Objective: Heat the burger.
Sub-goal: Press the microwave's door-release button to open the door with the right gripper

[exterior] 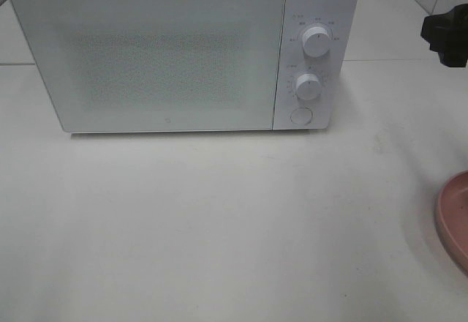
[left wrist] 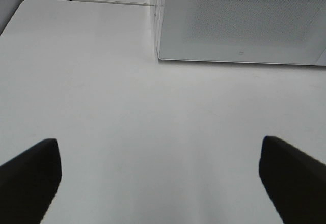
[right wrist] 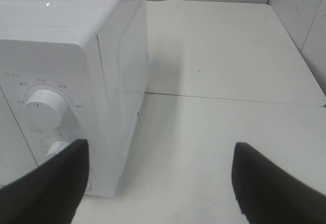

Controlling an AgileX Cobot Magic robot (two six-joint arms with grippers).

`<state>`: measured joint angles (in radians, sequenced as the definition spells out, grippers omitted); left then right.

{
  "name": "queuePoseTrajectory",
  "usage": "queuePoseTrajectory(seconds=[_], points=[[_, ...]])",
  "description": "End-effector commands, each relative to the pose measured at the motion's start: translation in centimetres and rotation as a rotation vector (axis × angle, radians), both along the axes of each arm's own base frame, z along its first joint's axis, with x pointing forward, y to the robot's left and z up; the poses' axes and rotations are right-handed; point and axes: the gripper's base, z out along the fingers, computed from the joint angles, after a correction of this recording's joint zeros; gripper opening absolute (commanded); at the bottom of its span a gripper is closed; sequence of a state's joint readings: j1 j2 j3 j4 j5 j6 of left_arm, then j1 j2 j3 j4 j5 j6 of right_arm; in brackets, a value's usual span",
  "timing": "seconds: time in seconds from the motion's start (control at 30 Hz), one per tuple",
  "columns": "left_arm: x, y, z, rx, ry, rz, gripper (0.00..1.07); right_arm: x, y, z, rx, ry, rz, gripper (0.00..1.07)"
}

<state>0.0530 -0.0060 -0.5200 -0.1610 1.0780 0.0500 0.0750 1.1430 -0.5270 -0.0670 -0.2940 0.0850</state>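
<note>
Your left gripper [left wrist: 159, 147] stands wide open above the white tabletop [left wrist: 102, 91], with nothing between its black fingers [left wrist: 30, 178]. Your right gripper [right wrist: 160, 150] is open and empty too, near the knob end of the boxy white microwave oven [exterior: 146, 58]. The oven's frosted door [exterior: 153, 15] is closed. On its panel, the upper round knob [exterior: 317, 42] sits above the lower round knob [exterior: 308, 86]. Only the rim of a round pink plate [exterior: 452, 219] shows at the right edge of the high view. The burger appears in no view, so you cannot tell where it is.
</note>
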Motion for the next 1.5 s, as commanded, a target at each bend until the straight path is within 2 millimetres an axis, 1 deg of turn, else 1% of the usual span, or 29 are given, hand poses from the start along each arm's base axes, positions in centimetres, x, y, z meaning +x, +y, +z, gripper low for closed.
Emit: queuePoseTrajectory(seconds=[0.03, 0.1, 0.17, 0.2, 0.27, 0.3, 0.33, 0.47, 0.53, 0.57, 0.63, 0.67, 0.7, 0.77, 0.8, 1.0, 1.03, 1.1, 1.13, 1.2, 1.23, 1.27, 1.33, 1.4, 1.43, 1.5], points=[[-0.2, -0.1, 0.0, -0.009, -0.021, 0.001, 0.98, 1.0, 0.2, -0.6, -0.010, -0.068, 0.016, 0.75], [-0.2, -0.1, 0.0, -0.009, -0.021, 0.001, 0.98, 1.2, 0.2, -0.9, -0.008, -0.084, 0.016, 0.75], [-0.2, -0.1, 0.0, -0.009, -0.021, 0.001, 0.98, 1.4, 0.2, -1.8, -0.007, -0.118, 0.011, 0.75], [-0.2, -0.1, 0.0, -0.009, -0.021, 0.001, 0.98, 1.4, 0.2, -1.8, -0.007, -0.118, 0.011, 0.75], [-0.2, -0.1, 0.0, -0.009, -0.021, 0.001, 0.98, 1.5, -0.1, -2.8, -0.014, -0.135, -0.012, 0.75], [-0.2, -0.1, 0.0, -0.009, -0.021, 0.001, 0.98, 1.5, -0.1, -2.8, -0.014, -0.135, -0.012, 0.75], [-0.2, -0.1, 0.0, -0.009, -0.021, 0.001, 0.98, 1.3, -0.2, -3.5, -0.025, -0.144, -0.029, 0.75], [-0.2, -0.1, 0.0, -0.009, -0.021, 0.001, 0.98, 1.0, -0.3, -4.2, -0.025, -0.155, -0.061, 0.75], [-0.2, -0.1, 0.0, -0.009, -0.021, 0.001, 0.98, 0.6, 0.4, -4.6, -0.043, -0.161, -0.067, 0.75], [-0.2, -0.1, 0.0, -0.009, -0.021, 0.001, 0.98, 0.6, 0.4, -4.6, -0.043, -0.161, -0.067, 0.75], [-0.2, -0.1, 0.0, -0.009, -0.021, 0.001, 0.98, 0.3, 1.4, -4.7, -0.069, -0.163, -0.042, 0.75], [-0.2, -0.1, 0.0, -0.009, -0.021, 0.001, 0.98, 0.3, 1.4, -4.7, -0.069, -0.163, -0.042, 0.75], [-0.2, -0.1, 0.0, -0.009, -0.021, 0.001, 0.98, 0.1, 2.0, -4.8, -0.078, -0.161, -0.025, 0.75], [-0.2, -0.1, 0.0, -0.009, -0.021, 0.001, 0.98, 0.1, 2.4, -4.8, -0.082, -0.162, -0.018, 0.75], [-0.2, -0.1, 0.0, -0.009, -0.021, 0.001, 0.98, -0.1, 2.9, -4.8, -0.092, -0.165, 0.001, 0.75], [-0.2, -0.1, 0.0, -0.009, -0.021, 0.001, 0.98, -0.4, 4.4, -5.1, -0.060, -0.147, 0.028, 0.75], [-0.2, -0.1, 0.0, -0.009, -0.021, 0.001, 0.98, -0.4, 4.4, -5.1, -0.060, -0.147, 0.028, 0.75], [-0.2, -0.1, 0.0, -0.008, -0.021, 0.000, 0.98, -0.3, 5.1, -5.8, -0.047, -0.123, 0.022, 0.75], [-0.2, -0.1, 0.0, -0.008, -0.021, 0.000, 0.98, -0.3, 5.1, -5.8, -0.047, -0.123, 0.022, 0.75], [-0.2, -0.1, 0.0, -0.008, -0.021, 0.000, 0.98, -0.1, 5.8, -6.8, -0.051, -0.111, 0.015, 0.75], [-0.2, -0.1, 0.0, -0.008, -0.021, 0.000, 0.98, -0.1, 5.8, -6.8, -0.051, -0.111, 0.015, 0.75], [-0.2, -0.1, 0.0, -0.008, -0.021, 0.000, 0.98, -0.1, 6.3, -7.3, -0.058, -0.118, 0.007, 0.75], [-0.2, -0.1, 0.0, -0.008, -0.021, 0.000, 0.98, -0.1, 6.5, -7.5, -0.058, -0.118, 0.004, 0.75], [-0.2, -0.1, 0.0, -0.008, -0.021, 0.000, 0.98, -0.2, 7.4, -8.4, -0.054, -0.109, -0.015, 0.75], [-0.2, -0.1, 0.0, -0.008, -0.021, 0.000, 0.98, -0.2, 7.4, -8.4, -0.054, -0.109, -0.015, 0.75], [-0.2, -0.1, 0.0, -0.008, -0.021, 0.000, 0.98, -0.6, 8.3, -9.4, -0.058, -0.097, -0.037, 0.75]])
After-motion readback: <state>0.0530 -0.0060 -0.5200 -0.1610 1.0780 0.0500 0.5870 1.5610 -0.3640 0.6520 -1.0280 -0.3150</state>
